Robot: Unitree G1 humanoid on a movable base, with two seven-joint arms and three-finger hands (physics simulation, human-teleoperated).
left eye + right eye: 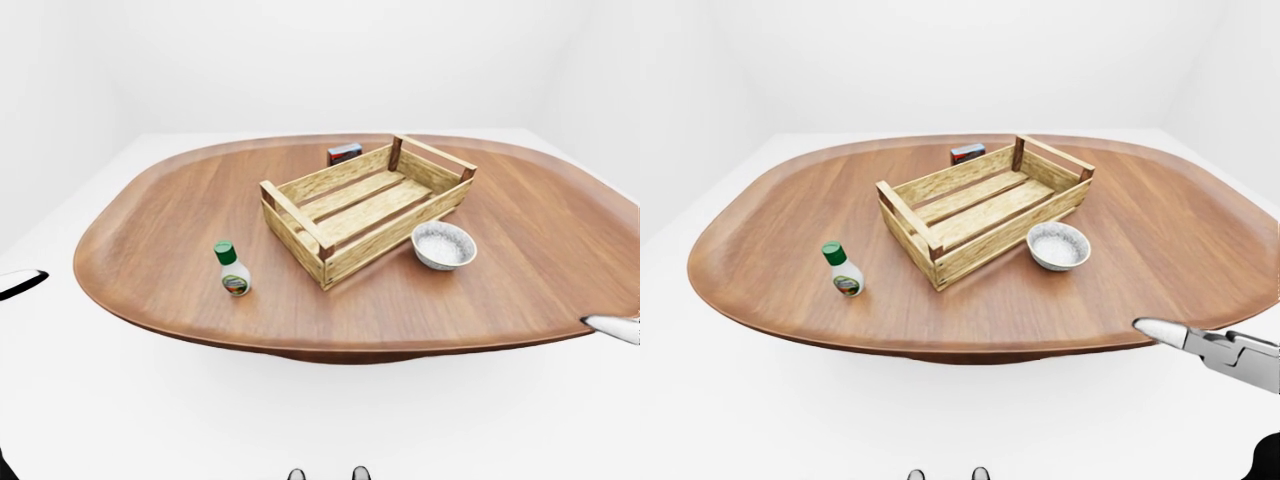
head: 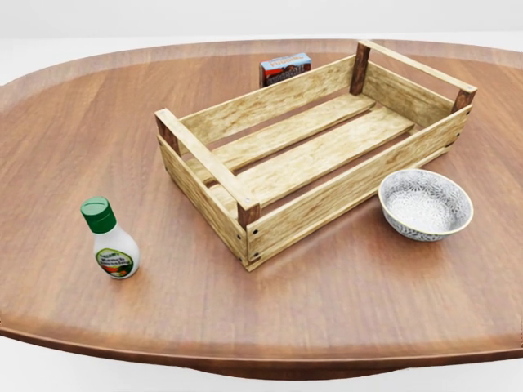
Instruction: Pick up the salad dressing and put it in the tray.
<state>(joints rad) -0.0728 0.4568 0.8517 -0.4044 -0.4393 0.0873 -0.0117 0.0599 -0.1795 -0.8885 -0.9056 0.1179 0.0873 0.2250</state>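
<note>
We see a broad oval wooden table (image 2: 343, 310) carrying four things. The salad dressing (image 2: 110, 241) — a small white bottle with a green cap and a printed label — stands upright near the table's left part in the head view, not far from the bottom edge, and well apart from the tray (image 2: 315, 151). The tray is a slatted wooden crate set at a slant across the table's middle, and we see nothing inside it. Just beside its long lower wall, toward the right edge of the table, sits a patterned white bowl (image 2: 425, 204), apart from the wood by a narrow gap. Near the table's top edge, behind the tray's far wall, a small red-and-blue box (image 2: 285, 68) lies partly hidden.

Neither hand touches the bottle. Of the right hand (image 1: 1215, 350) we see only a pale pointed fingertip and a grey link at the lower right of the right-eye view, off the table's rim — whether it is clenched or released we cannot tell. The left hand (image 1: 20, 283) shows only as a black and white sliver at the left edge of the left-eye view; its state is likewise unclear.
</note>
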